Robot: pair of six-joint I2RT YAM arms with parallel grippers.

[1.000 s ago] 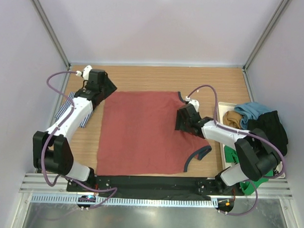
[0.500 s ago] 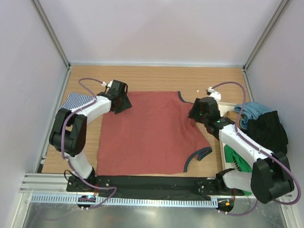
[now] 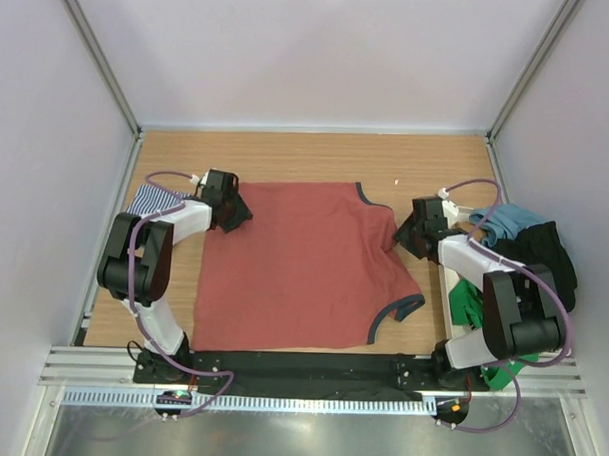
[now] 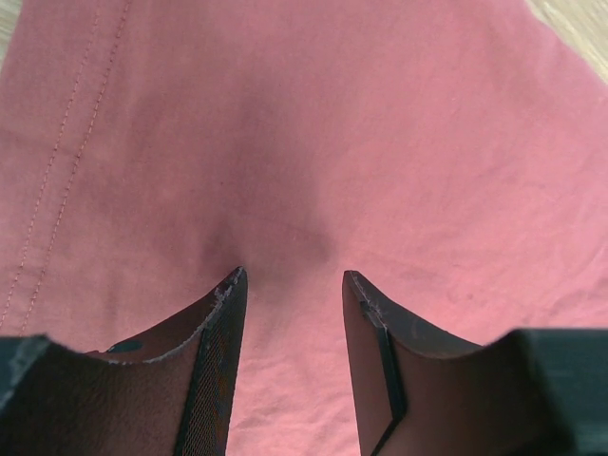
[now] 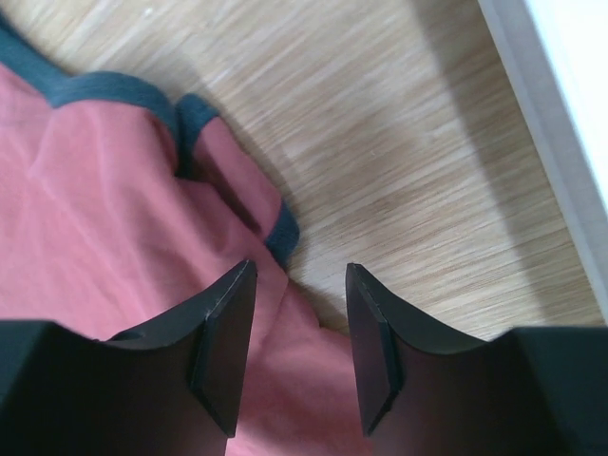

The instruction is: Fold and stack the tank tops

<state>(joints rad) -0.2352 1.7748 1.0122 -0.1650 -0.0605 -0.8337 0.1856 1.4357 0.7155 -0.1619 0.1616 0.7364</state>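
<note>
Both grippers had come onto the rust-red tank top, with their jaws narrowing.

The left gripper (image 4: 290,275) had come in from the bare wood; its jaws were about half open, holding nothing, with the tips pressed on the rust-red tank top (image 3: 293,268), which spread out ahead of them. The right gripper (image 5: 299,266) had moved outward off the middle of the cloth; its jaws were also half open and empty, standing over the dark trim at the cloth's edge, with bare table (image 5: 408,142) just beyond. The striped tank top (image 3: 150,198) lay behind the left gripper, partly under that arm. I judged that both were about to pinch the cloth for the first fold.
</note>
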